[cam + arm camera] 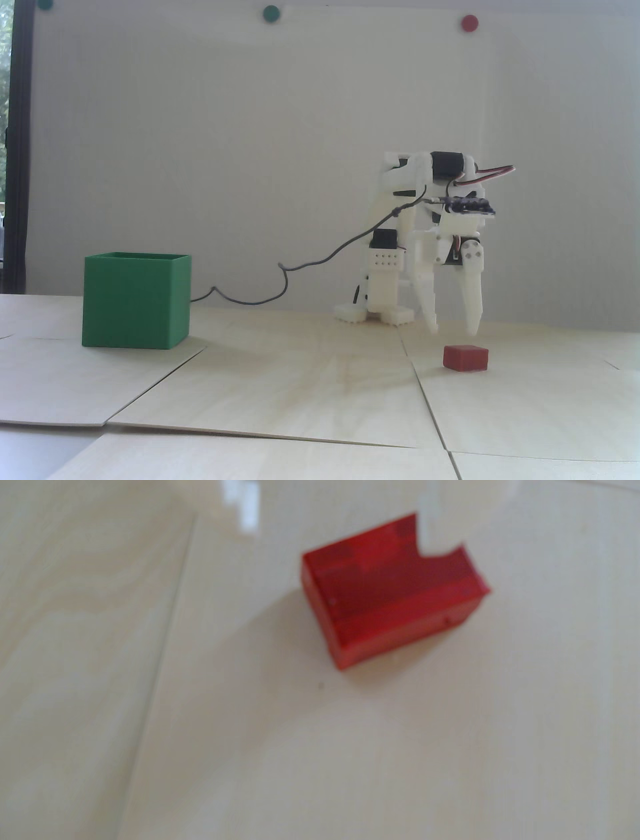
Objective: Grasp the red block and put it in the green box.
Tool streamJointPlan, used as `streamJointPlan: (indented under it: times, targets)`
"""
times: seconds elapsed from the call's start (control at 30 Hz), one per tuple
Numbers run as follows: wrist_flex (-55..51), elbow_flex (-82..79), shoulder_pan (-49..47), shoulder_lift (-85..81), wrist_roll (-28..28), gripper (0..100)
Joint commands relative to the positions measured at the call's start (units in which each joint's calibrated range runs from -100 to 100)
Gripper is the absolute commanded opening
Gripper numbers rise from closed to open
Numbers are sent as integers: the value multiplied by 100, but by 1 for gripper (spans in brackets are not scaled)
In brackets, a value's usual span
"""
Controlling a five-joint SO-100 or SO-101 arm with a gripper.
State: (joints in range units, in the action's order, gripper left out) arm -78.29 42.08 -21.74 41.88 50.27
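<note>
In the fixed view the red block (465, 358) lies on the pale wooden table at the right. My white gripper (453, 330) hangs straight above it, pointing down. It is open and empty, with its tips a little above the block's top. The green box (136, 300) stands far to the left with its top open. In the blurred wrist view the red block (391, 594) fills the upper middle. One pale fingertip (434, 532) overlaps its far edge. The green box is out of that view.
The arm's white base (375, 310) stands behind the block, and a black cable (280, 280) runs from the arm to behind the box. Seams (425, 395) split the table panels. Green dots (271, 13) and a red dot (469, 22) are on the wall.
</note>
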Motion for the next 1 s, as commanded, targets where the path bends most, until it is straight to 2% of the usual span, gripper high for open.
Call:
streamJointPlan:
  times: [0.0,0.23,0.63,0.97]
  targets:
    - [-4,495,-81,-79,54,16]
    - [-72,495,-98,-79,283,16]
    - [-13,513,-90,-118,304,17]
    - [-72,1285,-25,-23,304,17]
